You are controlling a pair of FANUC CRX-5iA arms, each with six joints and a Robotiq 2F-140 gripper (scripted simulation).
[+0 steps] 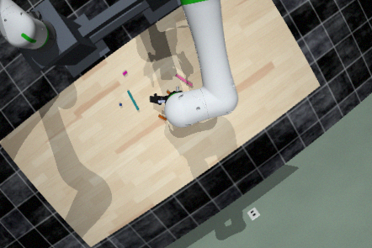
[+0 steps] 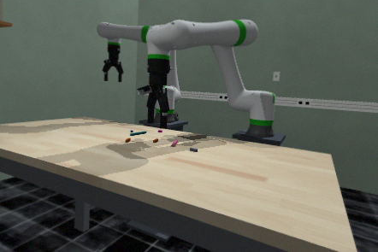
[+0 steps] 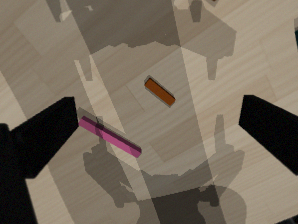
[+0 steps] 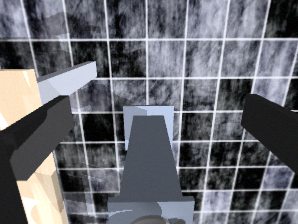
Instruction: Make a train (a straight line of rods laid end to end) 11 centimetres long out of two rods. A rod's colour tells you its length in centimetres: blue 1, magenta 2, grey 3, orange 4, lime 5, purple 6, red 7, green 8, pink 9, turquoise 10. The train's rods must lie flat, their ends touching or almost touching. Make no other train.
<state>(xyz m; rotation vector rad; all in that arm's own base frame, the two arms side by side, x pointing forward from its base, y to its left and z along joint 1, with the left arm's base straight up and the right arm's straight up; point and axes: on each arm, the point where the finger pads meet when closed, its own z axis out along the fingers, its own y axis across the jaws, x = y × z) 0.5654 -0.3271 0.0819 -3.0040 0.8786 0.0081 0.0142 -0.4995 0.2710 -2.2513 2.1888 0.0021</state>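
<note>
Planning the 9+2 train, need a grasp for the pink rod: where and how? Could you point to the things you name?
I'd grip the pink rod (image 1: 184, 80) (image 2: 174, 143) (image 3: 111, 137) at mid-length, from straight above, fingers closing across its narrow width. It lies flat, long and slim, with bare wood along both long sides.

- Left arm (image 1: 212, 44) (image 2: 205, 34) and right arm (image 1: 18, 23) (image 2: 126, 32): both cased in smooth off-white, rounded at the elbows.
- Joints ringed with green bands; 1 short green stripe seen on the right arm from above.
- Casings dotted with small dark screw recesses, marked by thin seams.
- Left gripper (image 1: 162, 99) (image 2: 156, 123) (image 3: 159, 111) and right gripper (image 2: 113, 79) (image 4: 157, 110): finished in black, each fitted with 2 angular, blunt-ended fingers.
- Left arm's foot (image 2: 261, 130) coloured dark grey.
</note>
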